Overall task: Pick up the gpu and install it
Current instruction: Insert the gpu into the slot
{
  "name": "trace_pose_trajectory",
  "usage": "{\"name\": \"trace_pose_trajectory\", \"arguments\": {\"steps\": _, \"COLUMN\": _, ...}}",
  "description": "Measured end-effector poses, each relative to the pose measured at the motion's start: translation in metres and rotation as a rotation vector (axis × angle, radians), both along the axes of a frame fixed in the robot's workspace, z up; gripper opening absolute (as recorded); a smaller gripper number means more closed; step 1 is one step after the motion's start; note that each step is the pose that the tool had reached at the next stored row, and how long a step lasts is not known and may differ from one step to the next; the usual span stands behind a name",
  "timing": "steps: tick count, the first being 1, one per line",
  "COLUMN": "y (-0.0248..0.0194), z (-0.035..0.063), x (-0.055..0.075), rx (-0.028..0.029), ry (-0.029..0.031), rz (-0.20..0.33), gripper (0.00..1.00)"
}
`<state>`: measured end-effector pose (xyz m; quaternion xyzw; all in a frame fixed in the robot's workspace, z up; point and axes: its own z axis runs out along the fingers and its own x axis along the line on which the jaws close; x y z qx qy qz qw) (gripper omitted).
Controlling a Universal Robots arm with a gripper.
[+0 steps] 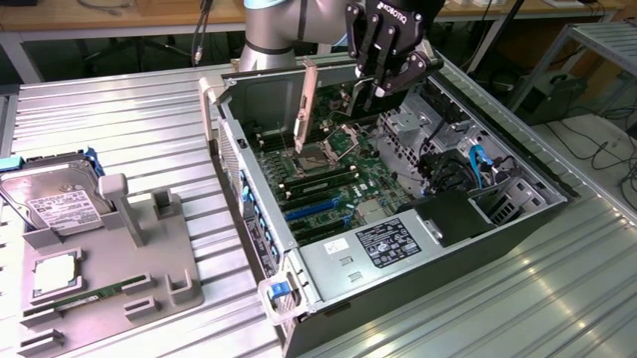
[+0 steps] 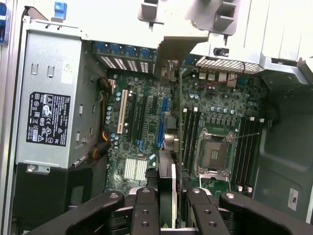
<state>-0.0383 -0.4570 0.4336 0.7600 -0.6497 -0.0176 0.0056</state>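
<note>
Black two-finger gripper [image 1: 381,91] [image 2: 168,208] is clamped on the gpu [image 1: 333,93] [image 2: 167,183], a thin flat black expansion card, with one finger on each face. The card is on edge, upright, up in the air over the open tower. Its long silvery metal bracket [image 1: 306,104] [image 2: 176,51] is on the end away from the fingers. In the wrist view the bracket sits toward the vented rear wall of the case.

The gpu is not seated and hangs above the green motherboard [image 1: 333,190] [image 2: 146,127]. In the wrist view its edge runs between the blue expansion slots [image 2: 161,122] and the square metal-framed CPU socket [image 1: 321,155] [image 2: 215,154]. Black memory slots [image 2: 190,129] lie just beside that line.

The black and silver computer case [image 1: 527,190] lies on its side with the panel off. The boxy silver power supply [image 1: 383,246] [image 2: 49,117] with a black label is at the end nearest the exterior camera. Blue cables [image 1: 478,165] run on the exterior view's right side of the case.

Well apart, at the exterior view's left, a grey plastic parts fixture [image 1: 119,246] sits on the ribbed metal table [image 1: 130,119]. It holds a boxy silver hard drive [image 1: 55,200] with a white label, standing tilted. It also holds a square silvery processor chip [image 1: 57,272], lying flat, and a narrow green memory stick [image 1: 89,296], standing on its long edge.
</note>
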Motion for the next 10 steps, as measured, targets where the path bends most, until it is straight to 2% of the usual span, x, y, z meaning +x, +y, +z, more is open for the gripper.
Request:
{"name": "trace_pose_trajectory", "arguments": {"steps": 5, "y": -0.001, "z": -0.0002, "x": -0.0001, "rx": -0.0001, "ry": -0.0002, "rz": 0.054, "gripper": 0.27}}
{"name": "trace_pose_trajectory", "arguments": {"steps": 10, "y": -0.0011, "z": -0.0021, "x": -0.0001, "rx": -0.0002, "ry": -0.0038, "rz": 0.09, "gripper": 0.27}}
